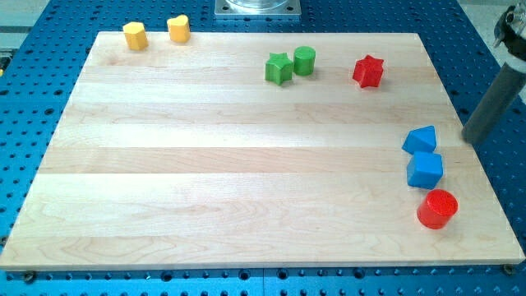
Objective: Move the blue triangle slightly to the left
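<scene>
The blue triangle [421, 140] lies near the view's right edge of the wooden board [246, 164]. A blue cube [425, 169] sits just below it, nearly touching. My rod comes down from the view's upper right, and my tip [470, 140] is low at the board's right edge, to the right of the blue triangle, a short gap apart from it.
A red cylinder [436, 209] sits below the blue cube. A red star [368, 71], a green star [279, 68] and a green cylinder [304, 60] stand near the top. Two yellow blocks [135, 35] [178, 29] sit at the top left.
</scene>
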